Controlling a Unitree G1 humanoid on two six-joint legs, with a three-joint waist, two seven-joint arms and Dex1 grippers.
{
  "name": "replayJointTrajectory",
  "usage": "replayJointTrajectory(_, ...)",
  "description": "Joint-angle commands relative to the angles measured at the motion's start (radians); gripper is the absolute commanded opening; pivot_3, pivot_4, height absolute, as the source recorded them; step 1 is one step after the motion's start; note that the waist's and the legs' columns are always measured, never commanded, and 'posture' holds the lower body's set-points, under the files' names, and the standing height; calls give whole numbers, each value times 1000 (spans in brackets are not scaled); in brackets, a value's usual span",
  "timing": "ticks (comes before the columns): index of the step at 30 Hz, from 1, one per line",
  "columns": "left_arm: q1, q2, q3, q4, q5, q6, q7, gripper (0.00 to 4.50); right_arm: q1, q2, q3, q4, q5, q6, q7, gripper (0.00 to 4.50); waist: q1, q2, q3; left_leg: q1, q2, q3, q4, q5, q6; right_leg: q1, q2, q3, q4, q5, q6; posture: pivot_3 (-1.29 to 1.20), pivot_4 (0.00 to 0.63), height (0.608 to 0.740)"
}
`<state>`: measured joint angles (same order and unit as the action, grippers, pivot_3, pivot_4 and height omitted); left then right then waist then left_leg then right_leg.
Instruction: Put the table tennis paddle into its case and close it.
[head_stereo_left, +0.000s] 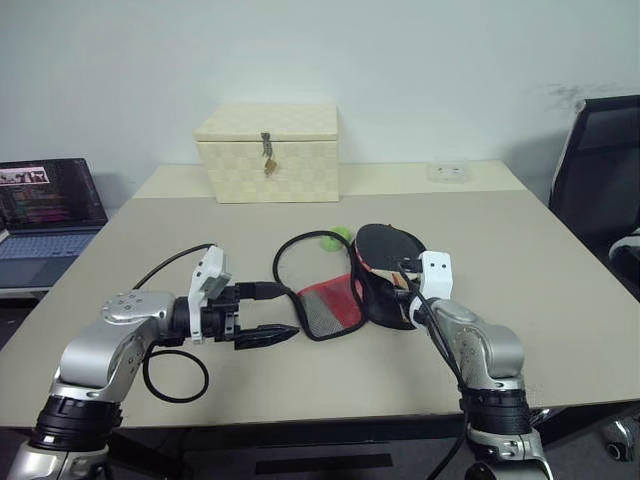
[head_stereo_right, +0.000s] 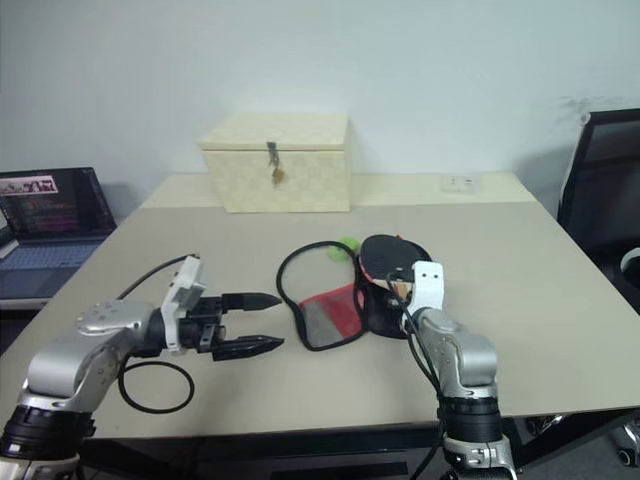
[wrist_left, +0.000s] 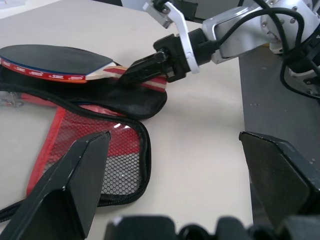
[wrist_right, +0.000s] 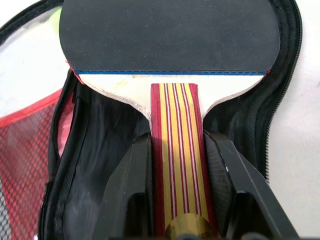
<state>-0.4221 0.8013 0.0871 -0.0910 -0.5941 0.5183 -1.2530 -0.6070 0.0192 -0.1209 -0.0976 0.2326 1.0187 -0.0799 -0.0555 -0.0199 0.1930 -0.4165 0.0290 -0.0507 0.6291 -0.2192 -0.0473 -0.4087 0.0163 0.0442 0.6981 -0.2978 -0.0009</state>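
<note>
The table tennis paddle, with a black face and a red-striped wood handle, is held by its handle in my right gripper, which is shut on it. The paddle's head hangs over the black half of the open case, just above the fabric. The case's red mesh flap lies spread flat toward my left. My left gripper hovers open beside that flap and points at it, touching nothing. In the left wrist view the mesh flap lies partly behind the left one of my open fingers.
A cream chequered latched box stands at the back of the table. A laptop sits off the left edge, and a black chair stands at the right. A black cable loop lies under my left arm. A small green ball lies by the case.
</note>
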Motion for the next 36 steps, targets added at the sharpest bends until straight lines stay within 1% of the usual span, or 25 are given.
replayJointTrajectory(1, 3, 19, 41, -43, -23, 1, 6, 4500, -38, 7, 5, 7, -15, -77, -5, 1084, 0, 0, 0, 0, 0, 0, 0, 0, 0, 0, 0, 0, 0, 0, 0, 0, 150, 740)
replayJointTrajectory(5, 4, 19, 42, -44, -22, 1, 7, 4500, -40, 7, 9, 28, -23, -98, -4, 1084, 0, 0, 0, 0, 0, 0, 0, 0, 0, 0, 0, 0, 0, 0, 0, 0, 150, 740)
replayJointTrajectory(9, 6, 19, 42, -46, -22, 4, 7, 4500, -33, 30, -10, 48, -4, -92, -6, 1084, 0, 0, 0, 0, 0, 0, 0, 0, 0, 0, 0, 0, 0, 0, 0, 0, 150, 740)
replayJointTrajectory(11, 8, 19, 42, -48, -20, 3, 7, 4500, -29, 40, -18, 44, -4, -96, -13, 1801, 0, 0, 0, 0, 0, 0, 0, 0, 0, 0, 0, 0, 0, 0, 0, 0, 150, 740)
replayJointTrajectory(12, 9, 19, 42, -49, -20, 3, 8, 4500, -26, 43, -18, 41, -4, -100, -12, 2023, 0, 0, 0, 0, 0, 0, 0, 0, 0, 0, 0, 0, 0, 0, 0, 0, 150, 740)
replayJointTrajectory(14, 11, 18, 43, -52, -21, 3, 8, 4500, -22, 46, -13, 33, -6, -106, -8, 2636, 0, 0, 0, 0, 0, 0, 0, 0, 0, 0, 0, 0, 0, 0, 0, 0, 150, 740)
replayJointTrajectory(17, 16, 16, 45, -53, -20, 5, 15, 4500, -9, 33, 20, -15, -11, -96, 14, 3733, 0, 0, 0, 0, 0, 0, 0, 0, 0, 0, 0, 0, 0, 0, 0, 0, 150, 740)
replayJointTrajectory(19, 23, 17, 49, -52, -12, 7, 35, 4500, 7, -7, 63, -101, 20, -62, 85, 4453, 0, 0, 0, 0, 0, 0, 0, 0, 0, 0, 0, 0, 0, 0, 0, 0, 150, 740)
replayJointTrajectory(21, 32, 19, 56, -48, -2, 8, 57, 4500, 16, -41, 82, -182, 79, -12, 165, 4482, 0, 0, 0, 0, 0, 0, 0, 0, 0, 0, 0, 0, 0, 0, 0, 0, 150, 740)
replayJointTrajectory(24, 54, 22, 77, -6, 38, -11, 114, 4500, 5, -167, 57, -308, 217, 74, 336, 4482, 0, 0, 0, 0, 1, 0, 0, 0, 0, 0, 0, 0, 0, 0, 0, 0, 150, 740)
replayJointTrajectory(26, 64, 19, 77, 25, 84, -55, 148, 4500, -7, -247, 39, -340, 283, 99, 424, 4482, 1, 0, 0, 0, 1, -1, 1, 0, 0, 1, -1, -1, 0, 0, 0, 0, 150, 740)
replayJointTrajectory(28, 58, 17, 51, 99, 186, -146, 206, 4500, -23, -340, -1, -335, 355, 116, 521, 4482, 2, 0, 0, 2, 0, -1, 1, 0, 0, 2, -1, -1, 0, 0, 0, 0, 150, 740)
replayJointTrajectory(30, 41, 9, 34, 169, 245, -196, 244, 4104, -32, -426, -23, -332, 415, 124, 615, 4500, 4, 0, 0, 2, 0, -1, 1, 0, 0, 2, -1, -1, 0, 0, 0, 0, 150, 740)
replayJointTrajectory(31, 34, 6, 31, 190, 255, -205, 250, 3850, -34, -452, -25, -330, 434, 125, 641, 4500, 5, 0, 0, 2, 0, -1, 1, 0, 0, 2, -1, -1, 0, 0, 0, 0, 150, 740)
replayJointTrajectory(34, 0, 0, 12, 271, 299, -226, 269, 2800, -41, -531, -33, -335, 484, 124, 705, 4500, 5, -1, 0, 2, -1, -1, 1, 0, 0, 2, 0, -1, 0, 0, 0, 0, 150, 740)
replayJointTrajectory(35, -21, -7, 5, 313, 322, -234, 293, 2376, -42, -550, -32, -333, 491, 119, 719, 4500, 5, -1, 0, 1, -1, -1, 1, 0, 0, 2, 0, -2, 0, 0, 0, 0, 150, 740)
replayJointTrajectory(36, -43, -16, -4, 354, 341, -240, 310, 2100, -44, -562, -29, -328, 494, 110, 725, 4500, 5, -1, 0, 1, -1, -1, 1, 0, 0, 2, 0, -1, 0, 0, 0, 0, 150, 740)
